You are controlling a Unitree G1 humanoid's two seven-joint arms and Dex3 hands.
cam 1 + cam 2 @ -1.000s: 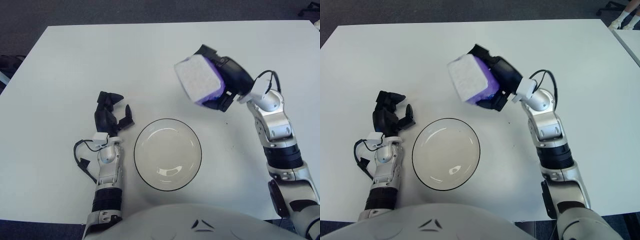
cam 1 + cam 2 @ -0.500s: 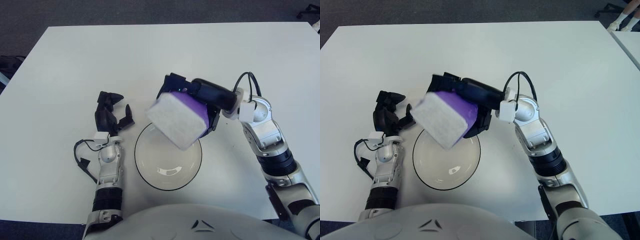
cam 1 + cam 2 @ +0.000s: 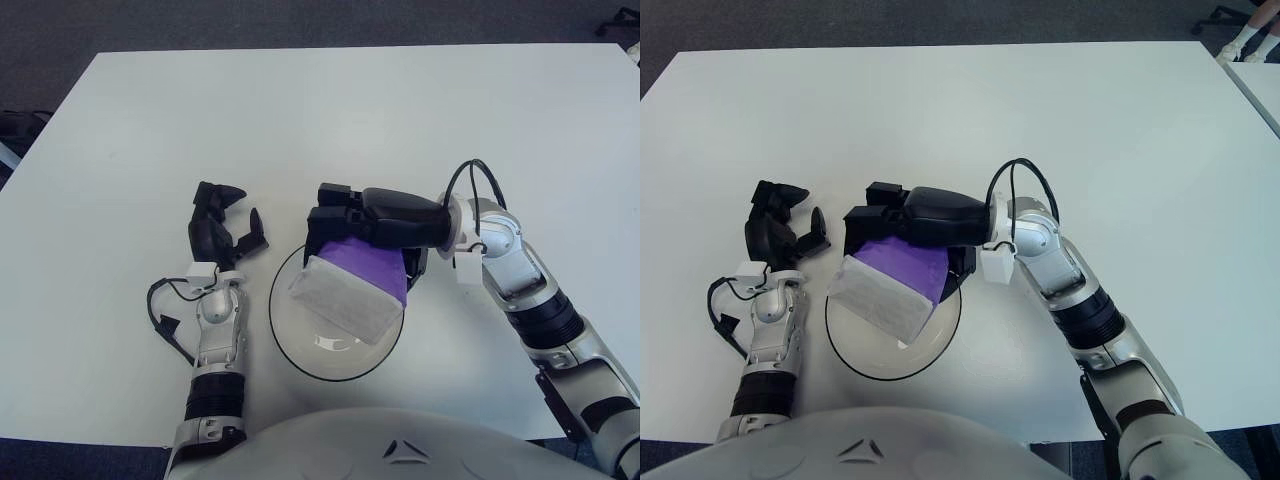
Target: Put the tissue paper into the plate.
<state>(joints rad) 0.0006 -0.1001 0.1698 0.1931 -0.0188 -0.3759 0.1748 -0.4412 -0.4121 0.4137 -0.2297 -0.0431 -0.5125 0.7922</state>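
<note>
The tissue pack [image 3: 352, 290] is a soft block in a purple wrapper with one white, textured face showing. It sits over the plate [image 3: 300, 352], tilted, its white face turned toward the robot and downward, its purple side toward the far rim. Whether its lower edge touches the plate's floor cannot be told from these views.

Handling, as a judgement: the pack is light and compressible. It will give under finger pressure, so it should hold in a grip without slipping, and it is not fragile. The broad opposite faces are the suitable places to take hold, as a grip across a narrow edge would let it pivot.

Orientation: the long axis runs on a diagonal, from the plate's left-hand side toward its near right. The pack overhangs the plate's left rim slightly in the right eye view.

The right hand [image 3: 365, 218] reaches in from the right, above the plate's far rim. Its fingers are wrapped over the upper, purple end of the pack and grasp it.

The plate is a shallow clear dish with a dark rim, on the white table [image 3: 300, 120].

The left hand [image 3: 222, 232] shows just beside the plate on its left, fingers loosely parted and holding nothing.
</note>
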